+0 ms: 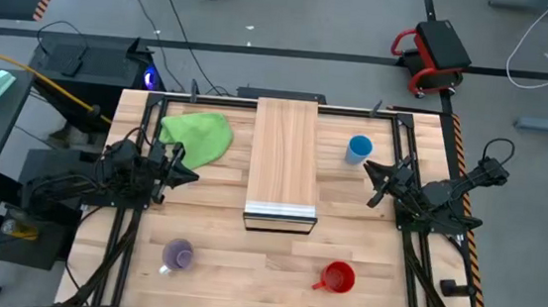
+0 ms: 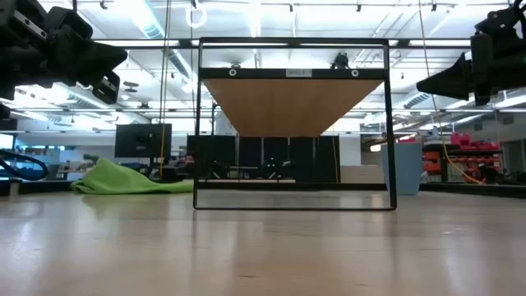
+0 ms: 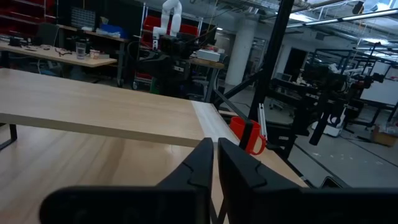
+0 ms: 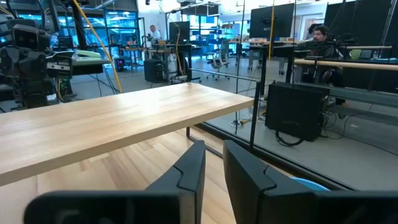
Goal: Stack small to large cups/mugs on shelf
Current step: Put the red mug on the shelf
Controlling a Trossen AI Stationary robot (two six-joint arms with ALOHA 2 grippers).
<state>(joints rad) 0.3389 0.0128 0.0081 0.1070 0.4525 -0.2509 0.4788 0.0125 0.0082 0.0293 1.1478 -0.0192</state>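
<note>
While I hold both arms at the table's side edges, left gripper (image 1: 190, 175) nearly closed, empty, right gripper (image 1: 372, 168) slightly open, empty, shelf (image 1: 284, 161) bare.

4 views around the raised shelf (image 1: 284, 161)

The high view looks straight down, shelf centred and both arms flanking it. The low view sits at tabletop height, facing level at the shelf's underside (image 2: 292, 105) with the room behind. The left wrist view looks across the shelf top (image 3: 106, 106) past its own fingers (image 3: 198, 168). The right wrist view faces the shelf (image 4: 112, 121) from the opposite side, just above the shelf top. All 4 share the shelf.
</note>
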